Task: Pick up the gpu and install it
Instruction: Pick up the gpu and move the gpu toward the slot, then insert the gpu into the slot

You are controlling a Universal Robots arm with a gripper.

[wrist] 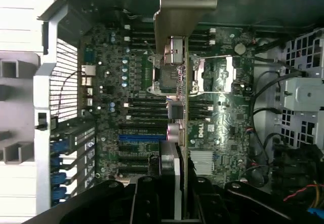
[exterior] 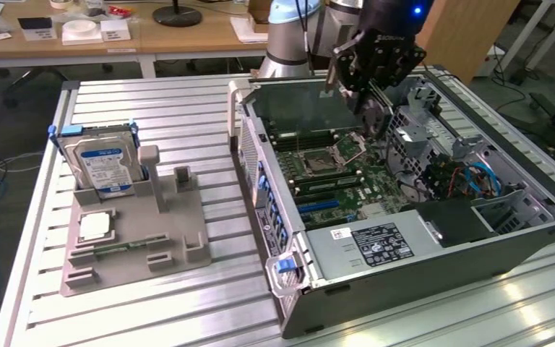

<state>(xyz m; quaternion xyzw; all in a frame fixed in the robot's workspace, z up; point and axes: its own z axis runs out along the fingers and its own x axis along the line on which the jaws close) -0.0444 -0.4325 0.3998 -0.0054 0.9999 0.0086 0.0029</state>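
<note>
Gripper (wrist: pixel 174 191) jaws clamped on gpu (wrist: pixel 177 26), card edge-on above the board (wrist: pixel 121 82) in the case (bracket end away from the jaws). Risk: it looks unaligned with the blue slot (wrist: pixel 143 138); pressing down could jam the contacts.

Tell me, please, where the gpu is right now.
In the wrist view the gpu sits in the pincer, edge-on over the motherboard of the open case, near the CPU socket, at the exterior view's right.

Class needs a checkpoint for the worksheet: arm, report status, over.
Status: gripper shut on gpu. Card held above motherboard in open case, not yet slotted. Nothing seen between card and board.
</note>
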